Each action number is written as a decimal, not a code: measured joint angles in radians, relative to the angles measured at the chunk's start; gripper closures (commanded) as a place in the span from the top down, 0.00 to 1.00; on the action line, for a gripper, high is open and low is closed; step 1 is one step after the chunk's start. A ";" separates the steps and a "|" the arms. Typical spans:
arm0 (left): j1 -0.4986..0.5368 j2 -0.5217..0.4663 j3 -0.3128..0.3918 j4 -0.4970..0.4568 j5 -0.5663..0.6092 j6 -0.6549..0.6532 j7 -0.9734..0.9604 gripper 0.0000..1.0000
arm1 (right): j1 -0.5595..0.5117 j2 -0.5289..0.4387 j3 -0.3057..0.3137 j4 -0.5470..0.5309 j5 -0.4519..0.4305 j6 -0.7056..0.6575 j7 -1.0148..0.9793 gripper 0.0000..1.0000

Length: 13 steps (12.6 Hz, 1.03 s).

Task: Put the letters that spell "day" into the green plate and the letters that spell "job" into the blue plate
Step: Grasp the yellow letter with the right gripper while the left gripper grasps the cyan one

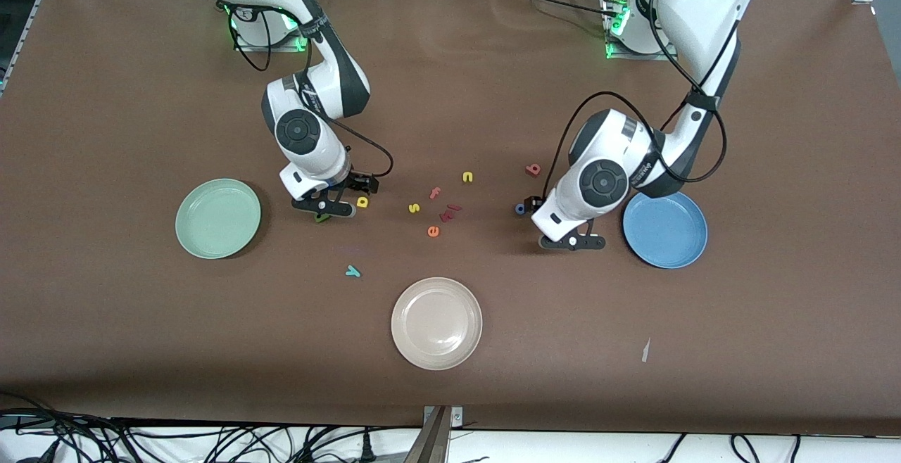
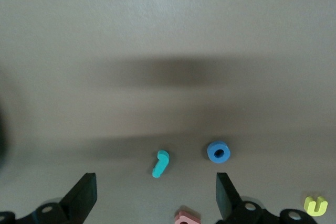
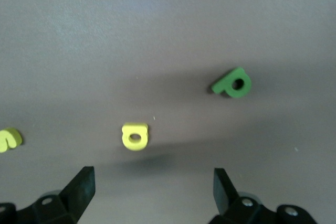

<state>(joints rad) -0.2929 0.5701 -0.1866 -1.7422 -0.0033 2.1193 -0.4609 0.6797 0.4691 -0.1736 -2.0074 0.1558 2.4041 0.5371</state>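
The green plate lies toward the right arm's end, the blue plate toward the left arm's end. My right gripper hangs open and empty, low over the table beside the yellow "a" and the green "d". The teal "y" lies nearer the camera. Beside the blue plate, my left gripper is open and empty. The left wrist view shows the teal "j", blue "o" and pink "b". The left hand hides the "j" in the front view.
A beige plate sits near the table's front edge. Mid-table lie a yellow "n", a yellow "s", a reddish "f", an orange "e" and a dark red piece.
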 measured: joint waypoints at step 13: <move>-0.018 -0.019 -0.011 -0.174 0.088 0.198 0.052 0.57 | -0.001 0.101 0.028 0.007 0.025 0.164 -0.005 0.59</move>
<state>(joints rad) -0.3107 0.5514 -0.1979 -1.9158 0.0845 2.3177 -0.4091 0.6785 0.5706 -0.1455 -2.0005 0.1812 2.5676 0.5319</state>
